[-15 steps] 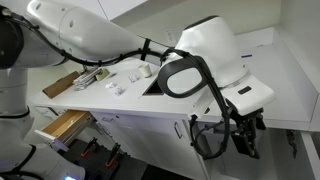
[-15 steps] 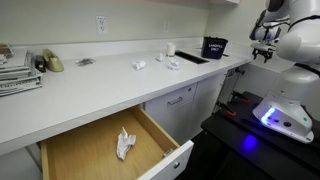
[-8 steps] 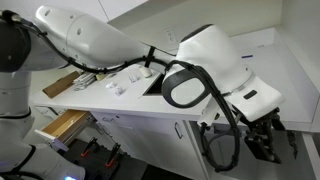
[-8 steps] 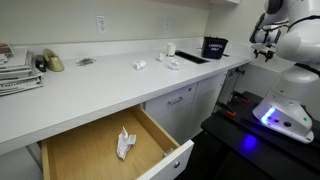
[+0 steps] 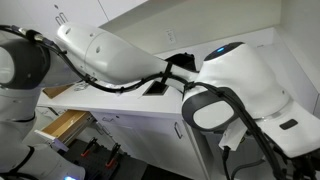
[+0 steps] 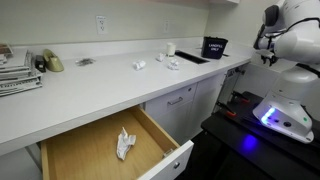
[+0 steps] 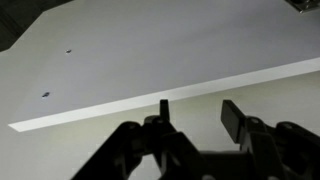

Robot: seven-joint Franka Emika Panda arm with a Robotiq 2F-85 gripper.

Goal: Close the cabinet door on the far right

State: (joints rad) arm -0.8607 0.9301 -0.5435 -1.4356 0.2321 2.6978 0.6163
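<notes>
In the wrist view my gripper is open and empty, its two dark fingers apart. Just beyond them lies a plain white flat panel with a bright straight edge and two small holes; it looks like the cabinet door, and no handle shows. The fingers do not touch it. In an exterior view the arm hangs at the far right end of the counter, and the gripper is too small to read. In the exterior view with the big arm, the gripper is partly in view at the bottom right corner.
A light-wood drawer stands pulled out with a crumpled white item inside; it also shows in an exterior view. Shut white cabinet doors sit under the counter. A dark counter opening and dark bin are at the far end.
The arm has swung closer to the camera and lower, so the gripper is partly cut off in that exterior view at the bottom right. In the drawer-side view the wrist shifted slightly right.
</notes>
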